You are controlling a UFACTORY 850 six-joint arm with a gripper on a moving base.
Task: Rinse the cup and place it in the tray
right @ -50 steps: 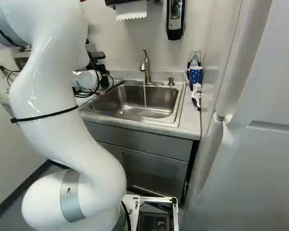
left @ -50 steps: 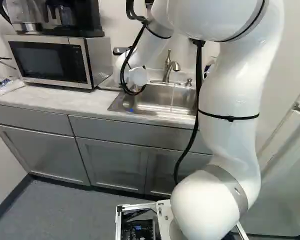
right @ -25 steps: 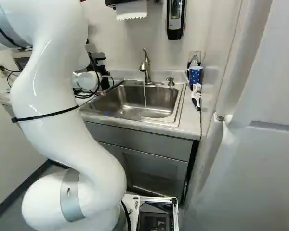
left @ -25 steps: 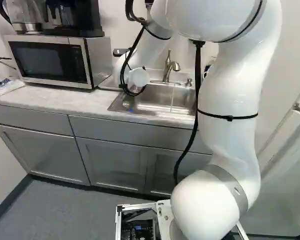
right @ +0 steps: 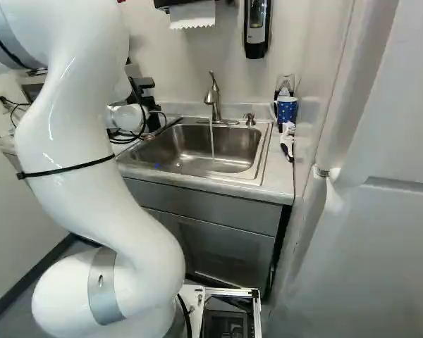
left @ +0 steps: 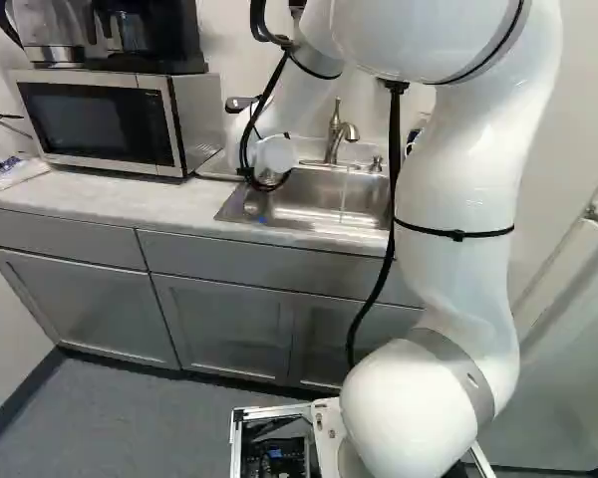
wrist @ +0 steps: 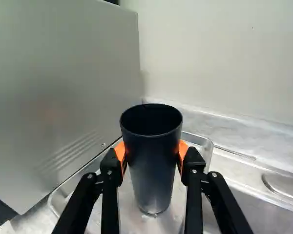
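Your gripper [wrist: 152, 150] clasps the cup [wrist: 154, 170] over the tray [wrist: 128, 214].
Rinsing looks done; you likely have seating and release left.

My fingers [wrist: 109, 180] are black, their pads [wrist: 182, 151] bright orange, and my arm [left: 463, 189] glossy white. The cup [wrist: 152, 161] is near-black all over; the tray [wrist: 128, 209], silver-grey. I see a mug [right: 287, 109] in blue with small white spots, a pale grey mottled counter [left: 90, 204], plain grey cabinets [left: 219, 319] and a silver-and-black microwave [left: 100, 124].
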